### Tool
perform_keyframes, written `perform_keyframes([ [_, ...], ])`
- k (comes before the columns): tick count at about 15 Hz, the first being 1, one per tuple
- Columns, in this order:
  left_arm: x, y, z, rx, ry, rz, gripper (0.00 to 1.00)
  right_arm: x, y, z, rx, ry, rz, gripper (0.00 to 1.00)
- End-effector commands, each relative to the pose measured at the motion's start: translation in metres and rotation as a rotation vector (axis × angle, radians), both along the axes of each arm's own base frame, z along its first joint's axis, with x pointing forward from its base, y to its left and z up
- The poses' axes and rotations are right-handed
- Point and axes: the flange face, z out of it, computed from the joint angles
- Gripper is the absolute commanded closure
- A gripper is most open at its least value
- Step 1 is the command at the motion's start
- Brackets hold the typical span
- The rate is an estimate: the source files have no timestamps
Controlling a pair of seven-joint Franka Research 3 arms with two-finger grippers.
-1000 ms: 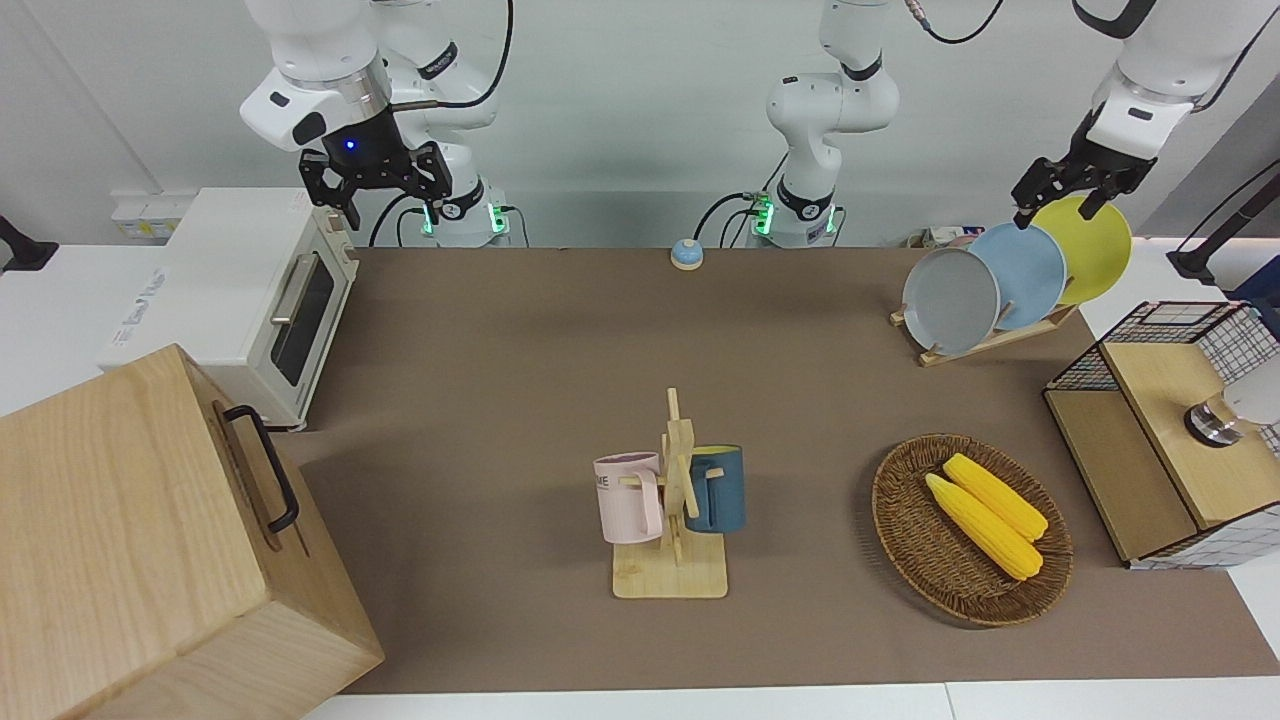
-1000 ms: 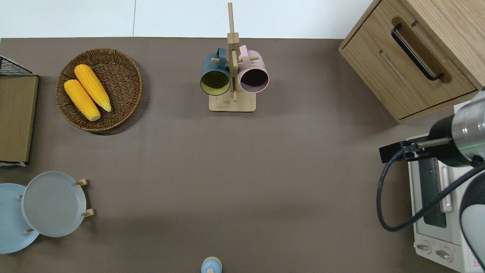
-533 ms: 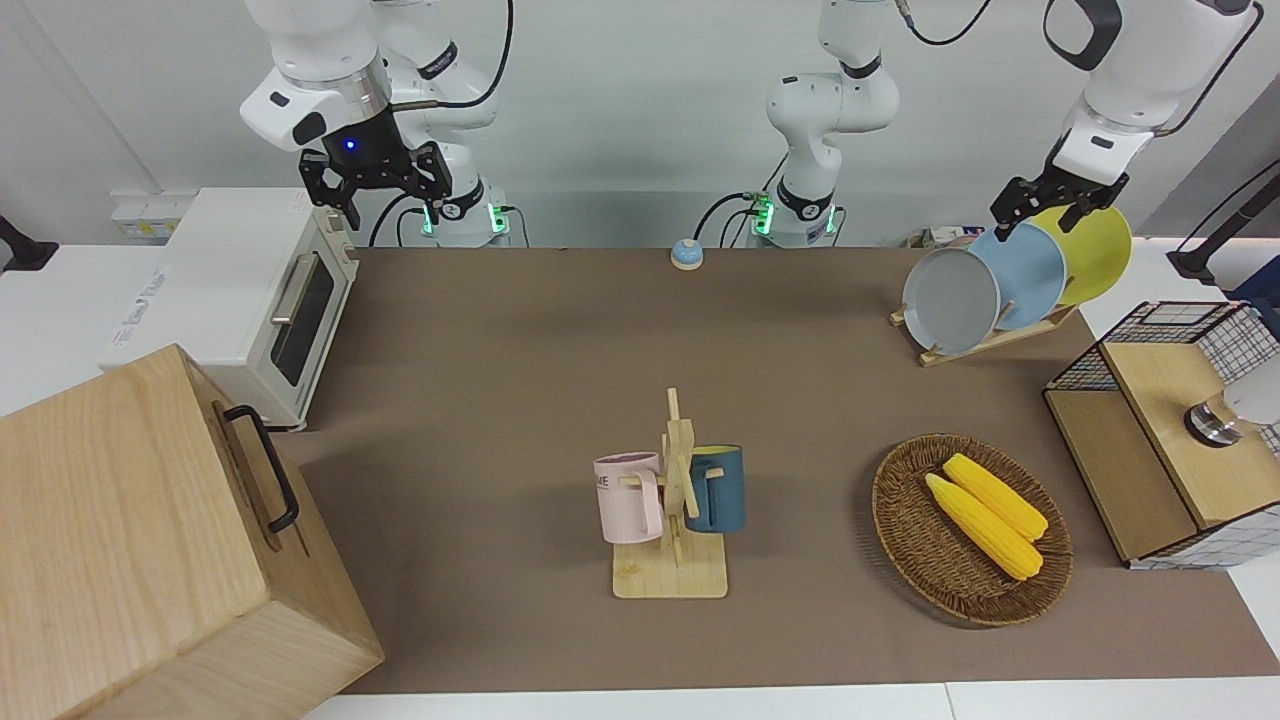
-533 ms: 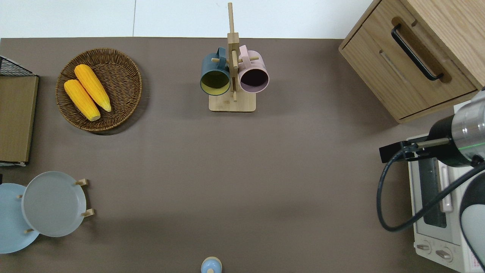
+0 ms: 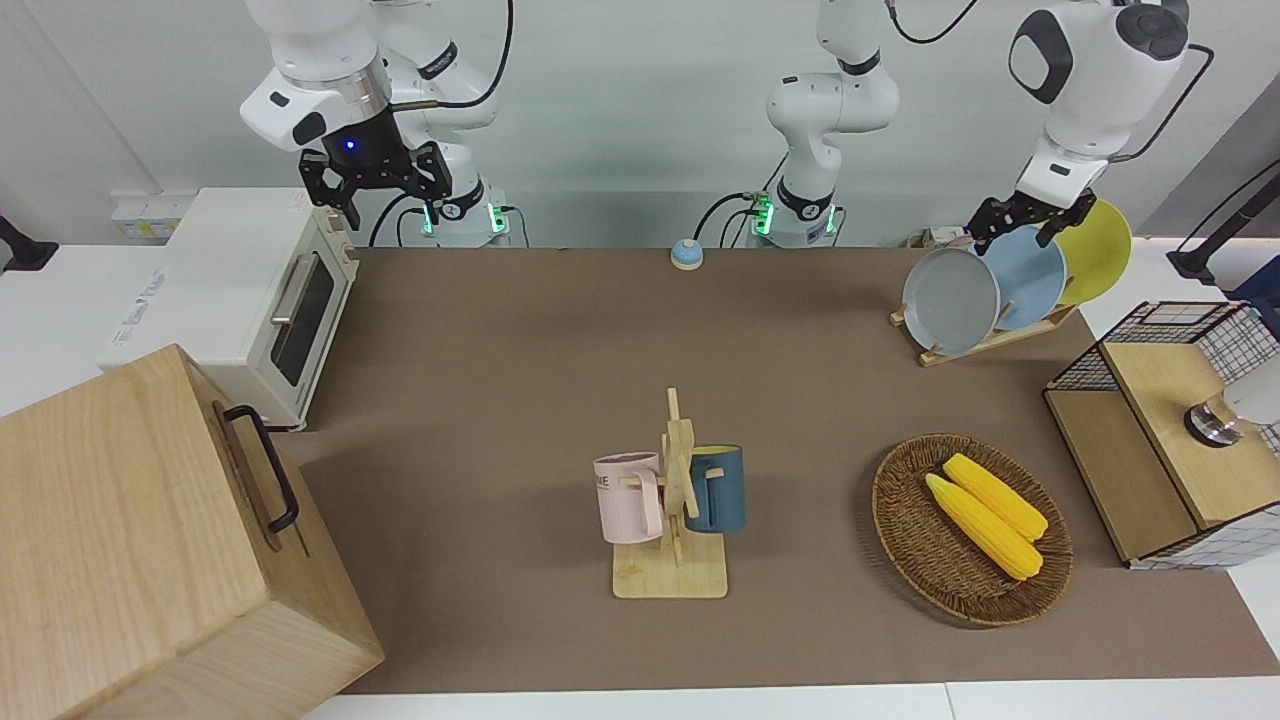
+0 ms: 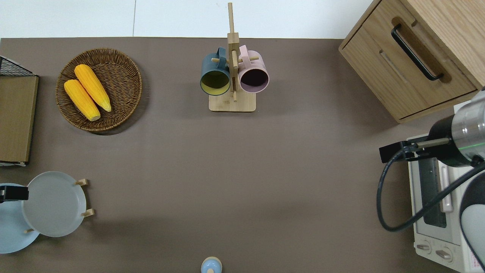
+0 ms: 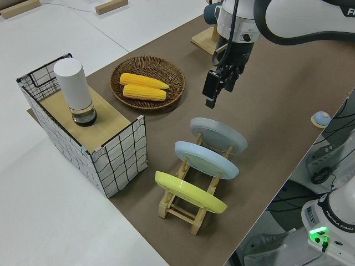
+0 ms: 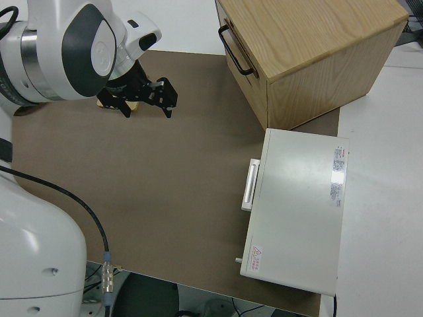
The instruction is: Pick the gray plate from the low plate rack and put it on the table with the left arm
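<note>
The gray plate (image 5: 950, 300) leans in the slot of the low plate rack (image 5: 985, 342) farthest from the left arm's end of the table (image 5: 520, 350). It also shows in the overhead view (image 6: 53, 204) and the left side view (image 7: 219, 136). My left gripper (image 5: 1010, 235) is open and empty in the air. In the overhead view (image 6: 13, 193) it is over the top rims of the blue and gray plates, touching neither. The left side view (image 7: 211, 100) shows it above the gray plate. My right gripper (image 5: 375, 190) is open and parked.
A light blue plate (image 5: 1030, 275) and a yellow plate (image 5: 1095, 250) lean in the same rack. A wicker basket with corn (image 5: 970, 530), a wire shelf box (image 5: 1170, 430), a mug stand (image 5: 675, 500), a toaster oven (image 5: 250, 300) and a wooden cabinet (image 5: 130, 540) stand around.
My left gripper has moved from over the yellow plate toward the gray plate and a little lower, staying open. It has entered the overhead view. The plates have not moved.
</note>
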Motion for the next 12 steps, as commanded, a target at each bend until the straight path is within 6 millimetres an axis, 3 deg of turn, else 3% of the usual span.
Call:
perform_keyframes([
  [1, -0.014, 0.001, -0.025, 0.014, -0.027, -0.025, 0.01, -0.002, -0.001, 0.003, 0.009, 0.007, -0.003, 0.013],
  [12, -0.026, 0.01, -0.078, -0.006, -0.029, -0.017, 0.01, -0.002, -0.001, 0.003, 0.009, 0.007, -0.003, 0.011],
])
